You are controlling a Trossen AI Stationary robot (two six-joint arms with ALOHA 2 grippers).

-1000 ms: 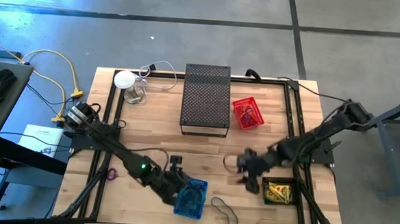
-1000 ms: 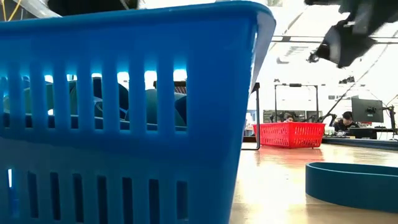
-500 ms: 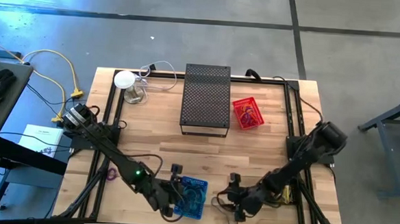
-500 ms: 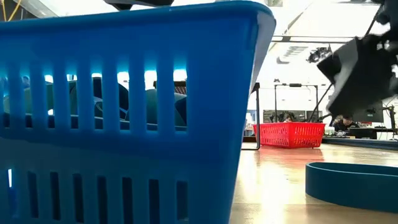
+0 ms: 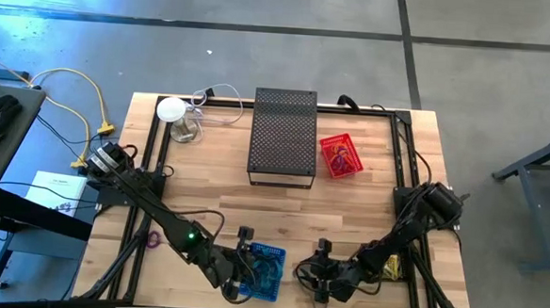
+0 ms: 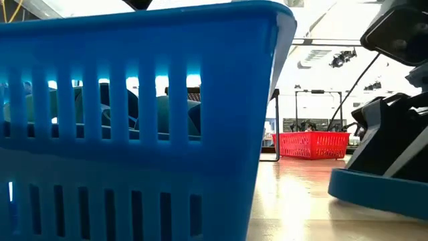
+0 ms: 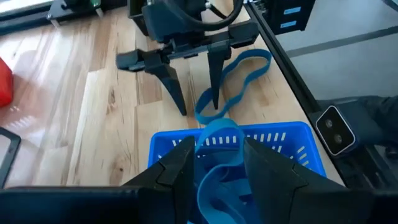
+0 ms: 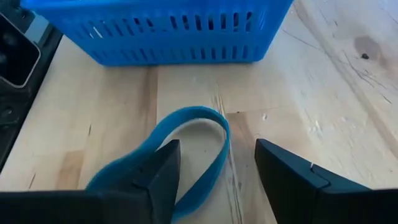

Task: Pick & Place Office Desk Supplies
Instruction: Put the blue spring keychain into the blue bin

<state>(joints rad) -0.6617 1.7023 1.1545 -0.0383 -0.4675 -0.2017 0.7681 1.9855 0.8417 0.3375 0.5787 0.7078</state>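
Now a pick is in hand: at the lower right of the high view the right pincer point(image 5: 321, 285) is lowered, jaws apart and empty, astride the blue band point(image 8: 186, 146) lying on the worktop point(image 5: 208, 174) beside the blue basket point(image 5: 267, 271). Next, closing on the band and lifting it are called for, judging by this; the left pincer point(image 7: 214, 165) is held part open over the basket with a blue band between its fingers, whether gripped cannot be told.

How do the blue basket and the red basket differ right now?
The blue basket sits at the table's near edge between both tools; the red basket sits farther back, beside the black mesh box. The left tool hovers over the blue basket, holding a blue band; no tool is near the red one. Both are small slotted plastic baskets.
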